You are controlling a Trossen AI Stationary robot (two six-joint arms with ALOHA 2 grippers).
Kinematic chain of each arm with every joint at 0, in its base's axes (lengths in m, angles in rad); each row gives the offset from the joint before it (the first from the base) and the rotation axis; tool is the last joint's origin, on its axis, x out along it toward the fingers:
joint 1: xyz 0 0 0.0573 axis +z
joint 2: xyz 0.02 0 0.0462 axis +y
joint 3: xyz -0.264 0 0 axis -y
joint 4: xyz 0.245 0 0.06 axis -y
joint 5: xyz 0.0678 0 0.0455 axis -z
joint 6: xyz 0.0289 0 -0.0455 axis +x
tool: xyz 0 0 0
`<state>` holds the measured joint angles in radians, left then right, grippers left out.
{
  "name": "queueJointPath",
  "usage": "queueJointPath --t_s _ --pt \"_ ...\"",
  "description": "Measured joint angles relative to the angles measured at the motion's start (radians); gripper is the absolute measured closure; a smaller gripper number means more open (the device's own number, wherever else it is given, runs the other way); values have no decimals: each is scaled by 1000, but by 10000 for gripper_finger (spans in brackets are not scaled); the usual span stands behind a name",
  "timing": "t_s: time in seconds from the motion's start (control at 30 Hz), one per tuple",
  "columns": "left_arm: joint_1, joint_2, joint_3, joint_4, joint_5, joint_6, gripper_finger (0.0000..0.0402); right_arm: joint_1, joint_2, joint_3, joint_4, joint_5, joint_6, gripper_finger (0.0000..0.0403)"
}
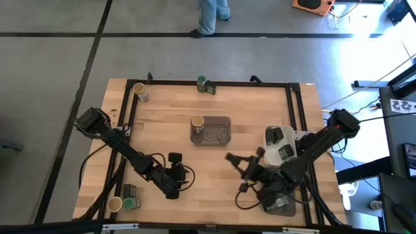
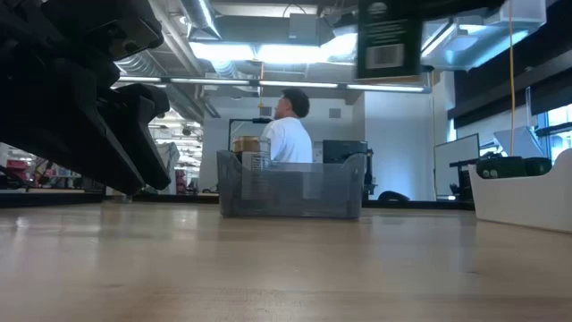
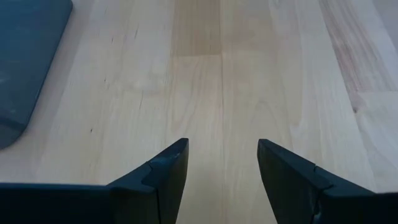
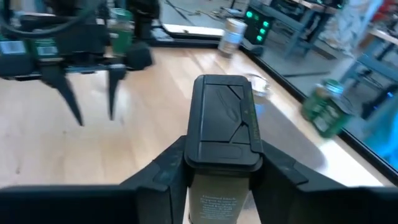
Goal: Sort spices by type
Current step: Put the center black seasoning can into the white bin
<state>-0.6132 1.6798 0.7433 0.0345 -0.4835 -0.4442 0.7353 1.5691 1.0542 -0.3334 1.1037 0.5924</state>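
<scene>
Two claws: right claw [image 4: 217, 158] pinches a dark tin [image 4: 222, 124], raised off the desk [image 1: 169, 130]; left claw [image 3: 221, 168] spread, empty, low mid-desk.

robotics lab, exposed ceiling ducts [image 2: 179, 54], monitors [image 2: 456, 161], concrete floor [image 1: 52, 65]

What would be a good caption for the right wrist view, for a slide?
Right gripper holds a dark rectangular spice tin above the wooden table; the left gripper hangs open beyond.

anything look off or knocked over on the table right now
Nothing looks spilled or broken. The spices are just unsorted: a green-lidded jar sits at the table's far edge, a tan-lidded jar at a far corner. The right gripper holds a dark tin upright.
</scene>
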Motion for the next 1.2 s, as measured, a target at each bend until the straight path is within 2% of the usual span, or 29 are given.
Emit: queueJointPath --t_s 0.2,0.6,0.77,0.97,1.1,1.2 --pt "0 0 0 1 0 1 212 46 -110 0 -373 9 315 268" --pt "0 0 0 1 -27 1 212 49 -142 0 -921 -379 915 268" --pt "0 0 0 1 -27 0 212 116 -142 1 -1104 -438 1163 269" --pt "0 0 0 0 -30 1 212 208 -141 -1 -1210 -461 1418 266" --pt "0 0 0 1 -35 0 212 213 -140 -46 -1212 -449 1472 268" --pt "0 0 0 1 -35 -1 212 214 -140 -101 -1143 -414 1500 268"
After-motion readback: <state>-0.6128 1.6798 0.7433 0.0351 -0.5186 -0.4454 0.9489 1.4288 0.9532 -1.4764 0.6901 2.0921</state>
